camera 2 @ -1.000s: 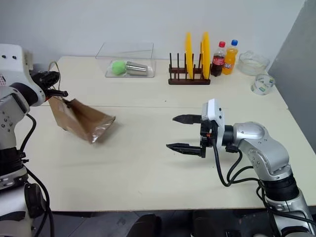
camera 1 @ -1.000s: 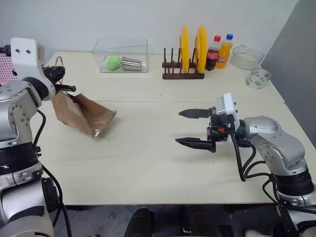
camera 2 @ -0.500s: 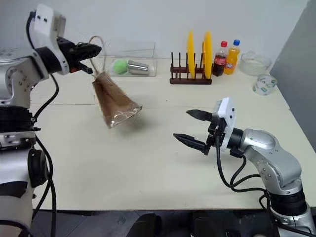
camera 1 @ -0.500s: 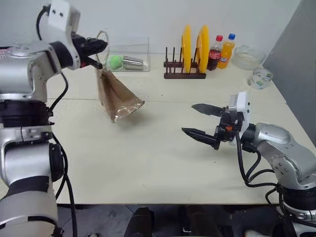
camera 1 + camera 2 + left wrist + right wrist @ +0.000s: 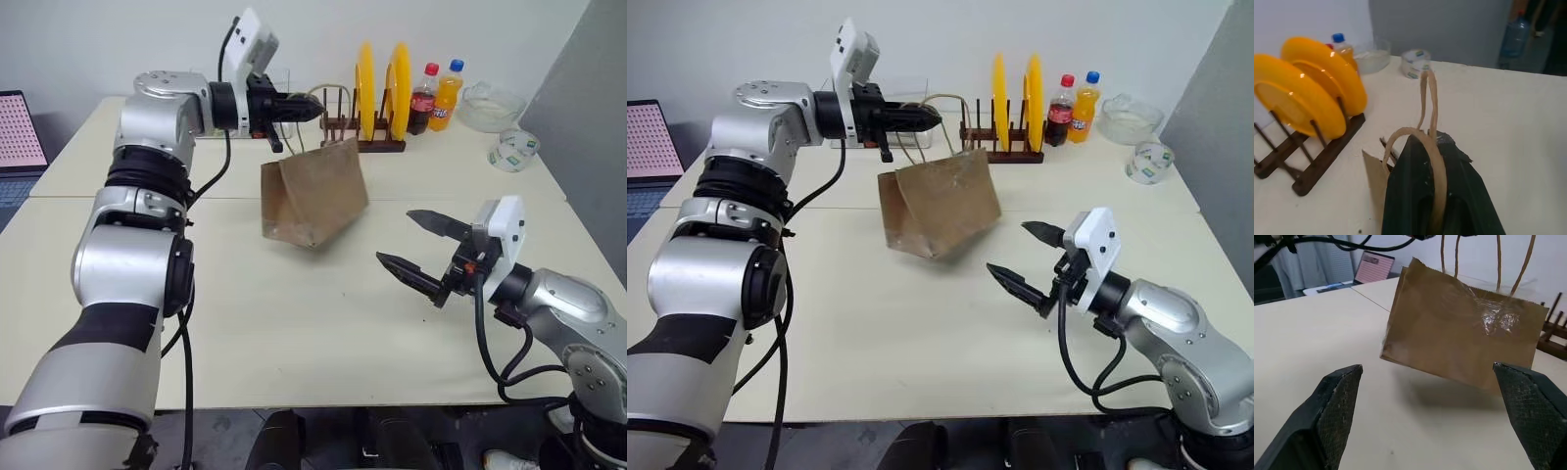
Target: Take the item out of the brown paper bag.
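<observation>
At far left, beside the pale surface point(image 5: 294, 333), a laptop screen point(image 5: 20, 129) shows a pink pattern. Next comes the left end effector point(image 5: 306, 111), held high above the surface with its black fingers clamped together on the tan string handles of the brown paper bag point(image 5: 315, 191); the left wrist view shows one loop draped over the closed fingers point(image 5: 1415, 196). The bag hangs tilted from those handles, its lower corner close to the surface, whether touching I cannot tell, and a patch of clear tape glints on its side. The item cannot be seen; the bag's mouth faces away. Behind the bag stands a dark wooden rack point(image 5: 362, 145) with two yellow plates point(image 5: 398, 76), then a cola bottle point(image 5: 423, 98) and an orange soda bottle point(image 5: 446, 96), a clear bowl point(image 5: 490, 106) and a tape roll point(image 5: 512, 151). At right, the right end effector point(image 5: 423, 257) hovers over the surface with its two fingers spread wide and empty, pointing toward the bag, well apart from it.
</observation>
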